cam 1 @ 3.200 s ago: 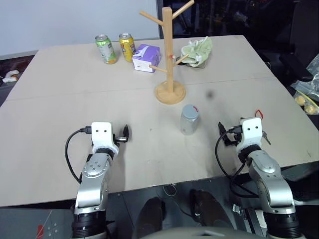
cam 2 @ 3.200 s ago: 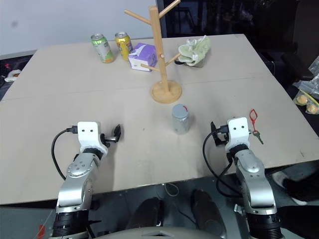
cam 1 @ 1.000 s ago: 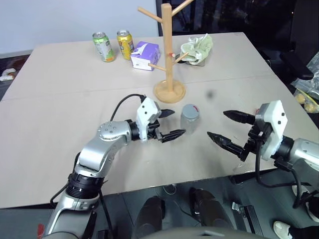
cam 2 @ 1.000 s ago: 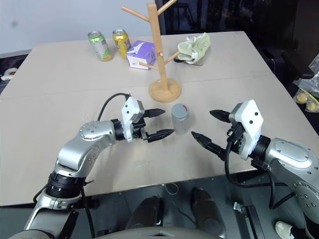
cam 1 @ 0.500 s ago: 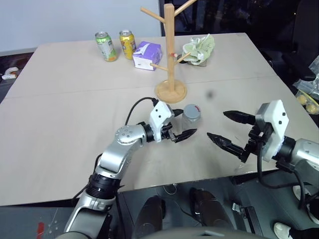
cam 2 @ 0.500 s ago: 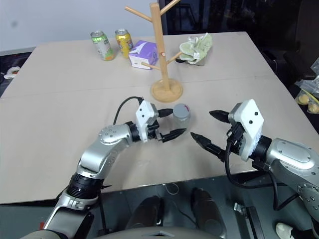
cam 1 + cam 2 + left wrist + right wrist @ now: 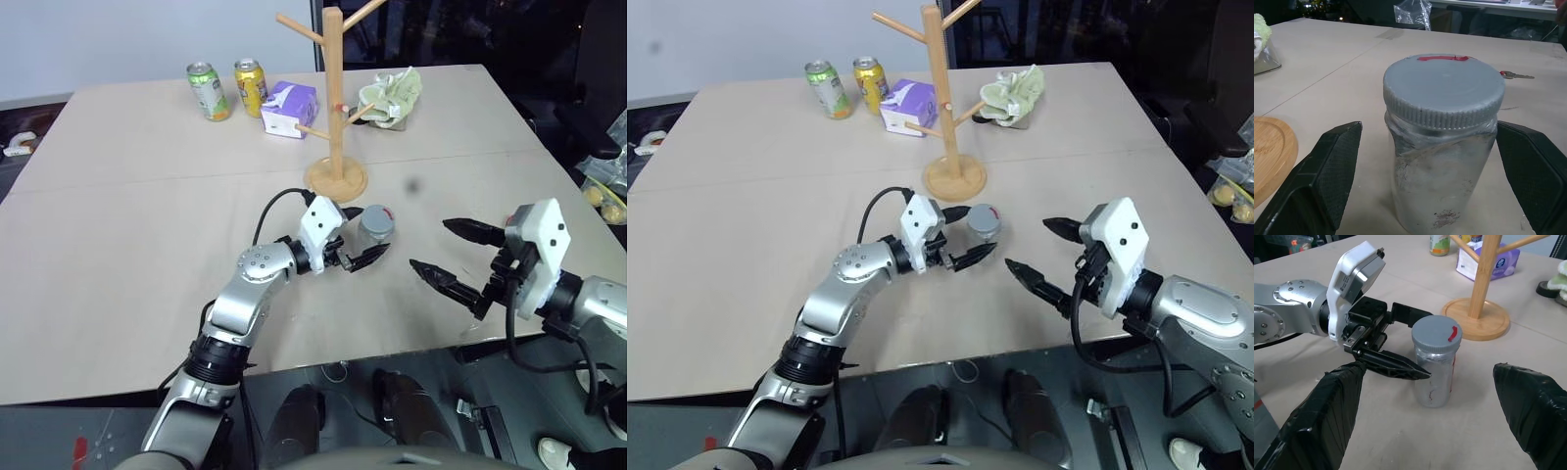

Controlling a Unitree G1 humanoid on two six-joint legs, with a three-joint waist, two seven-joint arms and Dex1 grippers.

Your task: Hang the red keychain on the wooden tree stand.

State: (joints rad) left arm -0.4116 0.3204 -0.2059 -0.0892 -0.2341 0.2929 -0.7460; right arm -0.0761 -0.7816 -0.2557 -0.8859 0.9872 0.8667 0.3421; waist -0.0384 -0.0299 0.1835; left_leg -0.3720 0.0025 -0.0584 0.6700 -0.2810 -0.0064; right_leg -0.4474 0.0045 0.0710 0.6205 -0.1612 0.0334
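The wooden tree stand [image 7: 335, 98] rises on its round base [image 7: 336, 181] at mid-table. A silver jar [image 7: 374, 227] with a grey lid and a red mark stands just in front of it. My left gripper [image 7: 372, 233] is open and level, one finger on each side of the jar; the left wrist view shows gaps on both sides of the jar [image 7: 1442, 147]. To the right of the jar, the red keychain's small key [image 7: 1515, 75] lies flat on the table. My right gripper [image 7: 429, 243] hovers open to the right of the jar, pointing at it.
Two soda cans [image 7: 208, 91] [image 7: 248, 86], a purple tissue pack [image 7: 289, 110] and a green cloth [image 7: 390, 96] sit along the table's far side behind the stand. A plastic bag [image 7: 607, 176] lies beyond the table's right edge.
My left gripper has moved right until its open fingers flank the jar. The right gripper has risen to hover beside the jar. Earlier, both arms rested low at the table's front edge.
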